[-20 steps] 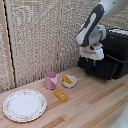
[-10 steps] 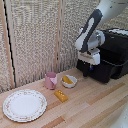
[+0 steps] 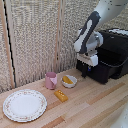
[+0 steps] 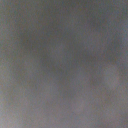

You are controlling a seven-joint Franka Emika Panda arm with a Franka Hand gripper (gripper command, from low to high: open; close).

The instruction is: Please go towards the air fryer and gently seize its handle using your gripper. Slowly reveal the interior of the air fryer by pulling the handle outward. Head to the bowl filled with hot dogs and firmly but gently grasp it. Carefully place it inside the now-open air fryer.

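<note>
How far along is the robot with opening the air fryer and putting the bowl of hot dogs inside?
Early. Only the opening looks finished: in the exterior view the air fryer shows a pulled-out drawer. In hand: the end effector is at its front, where the handle would be, though a grip cannot be confirmed and the wrist view is only grey blur. Left: fetching the bowl of hot dogs, which sits beside the pink cup.

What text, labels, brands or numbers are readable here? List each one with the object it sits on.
None can be read.
air fryer: glossy black, no legible brand or label.
pink cup: plain.
plate: rim pattern only, no letters.
Wrist view: a grey blur, nothing legible.
</note>
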